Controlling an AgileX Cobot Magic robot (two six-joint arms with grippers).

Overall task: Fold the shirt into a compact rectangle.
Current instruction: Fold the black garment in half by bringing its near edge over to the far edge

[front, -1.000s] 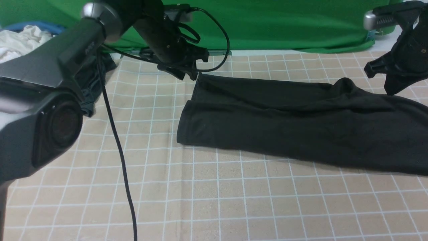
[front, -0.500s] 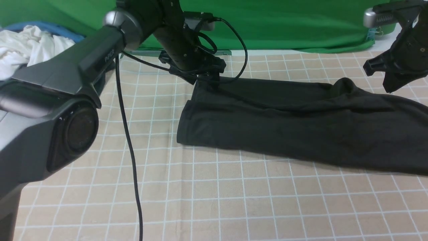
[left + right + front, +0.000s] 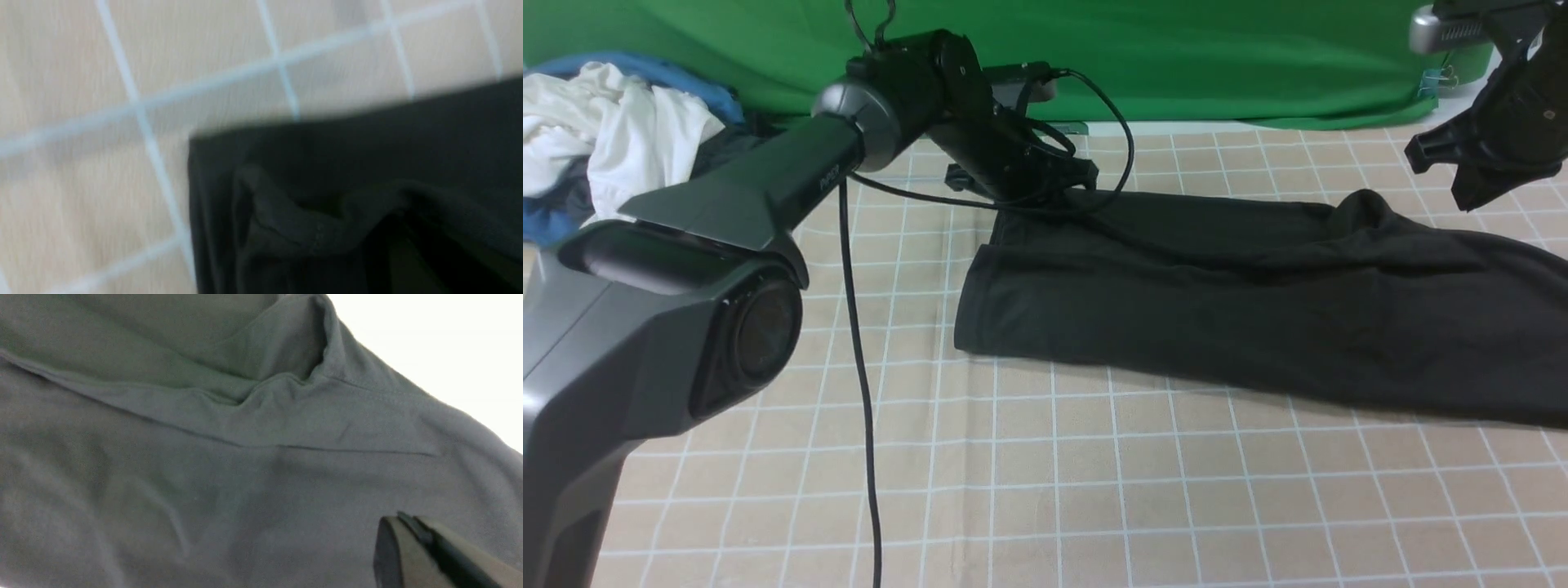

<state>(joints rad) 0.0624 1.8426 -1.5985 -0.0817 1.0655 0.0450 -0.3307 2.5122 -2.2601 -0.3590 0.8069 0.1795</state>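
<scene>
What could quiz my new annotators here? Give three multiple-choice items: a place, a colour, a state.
1. The left gripper is at which part of the black knit short-sleeved T-shirt? A) its far left corner; B) its right end; C) the middle of its near edge.
2. The hanging fabric backdrop is: A) blue; B) green; C) red.
3. The T-shirt is: A) hanging in the air; B) lying as a long folded band on the beige white-gridded tablecloth; C) balled up.
Key: 1 A, the front view puts it there; 2 B, green fills the background; 3 B, its layered edges lie flat.
</scene>
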